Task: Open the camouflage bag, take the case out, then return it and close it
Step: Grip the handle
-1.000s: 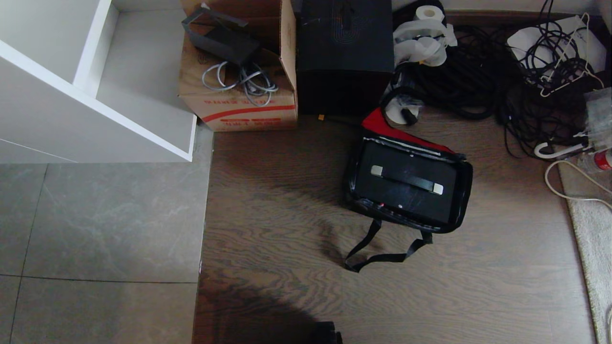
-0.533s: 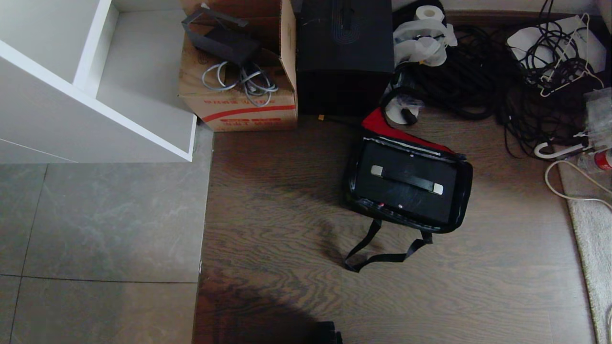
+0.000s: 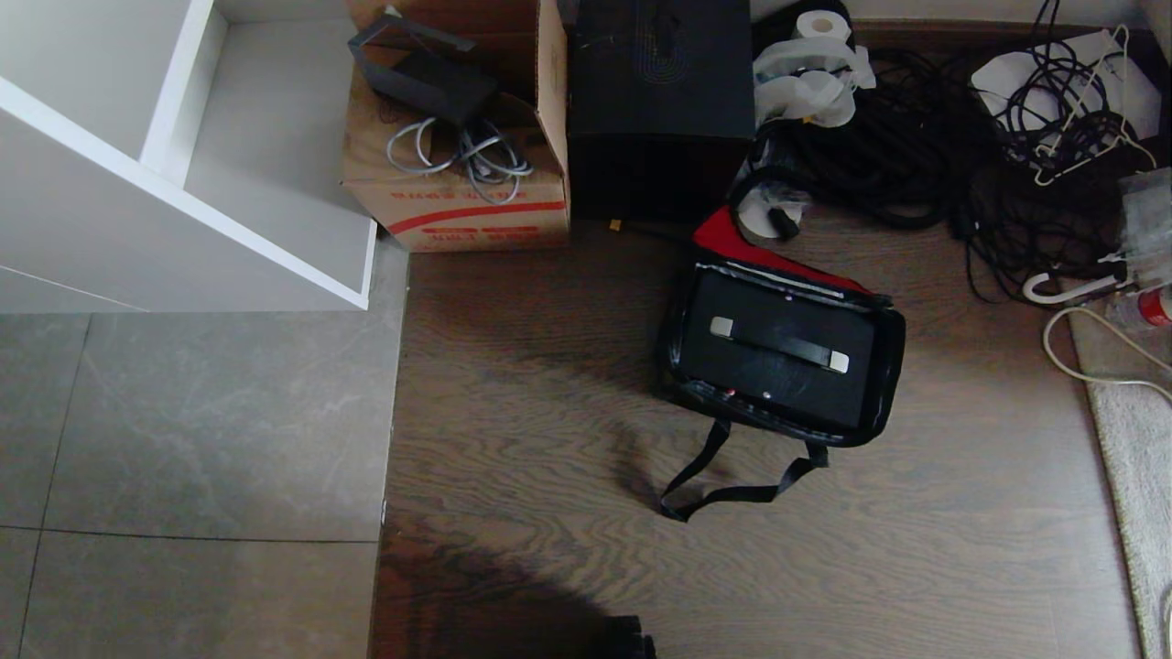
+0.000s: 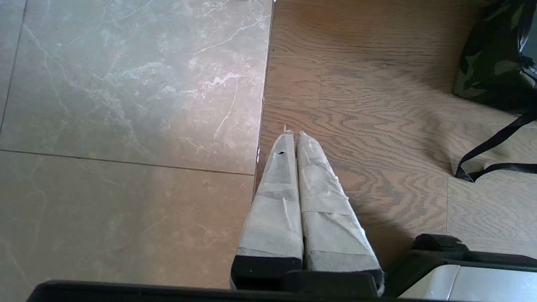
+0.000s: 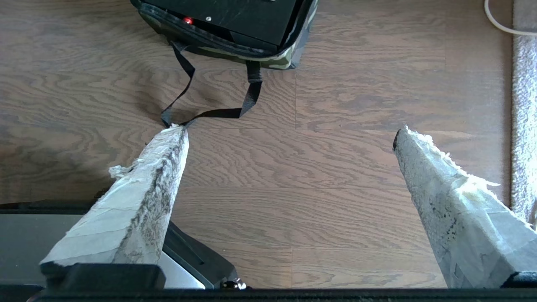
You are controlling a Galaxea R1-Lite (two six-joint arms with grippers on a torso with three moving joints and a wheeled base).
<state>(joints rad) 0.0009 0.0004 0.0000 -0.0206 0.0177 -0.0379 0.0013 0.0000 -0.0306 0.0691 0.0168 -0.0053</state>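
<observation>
On the wooden floor [image 3: 549, 384], right of the middle in the head view, the bag [image 3: 886, 366] is standing open, and its red lid panel [image 3: 732, 240] is lying back toward the far side. The case [image 3: 778, 346] is sitting inside the bag with its handle [image 3: 779, 344] facing up, and a small red spot [image 5: 188, 20] is showing on its near side. The strap [image 3: 723, 476] is trailing on the floor in front of the bag. Behind the bag a tall black box [image 3: 659, 101] is standing, with a carton [image 3: 458, 137] just beside it on the left and a pile of cables [image 3: 925, 156] on the right. A white shelf [image 3: 183, 156] is standing at the far left, over grey tiles [image 3: 183, 430]. The right gripper [image 5: 289, 132] is hanging above the floor near the strap, with its fingers spread wide and holding nothing. The left gripper [image 4: 293, 135] is hanging over the edge between tiles and wood, well apart from the bag, with its fingers pressed together and empty.
</observation>
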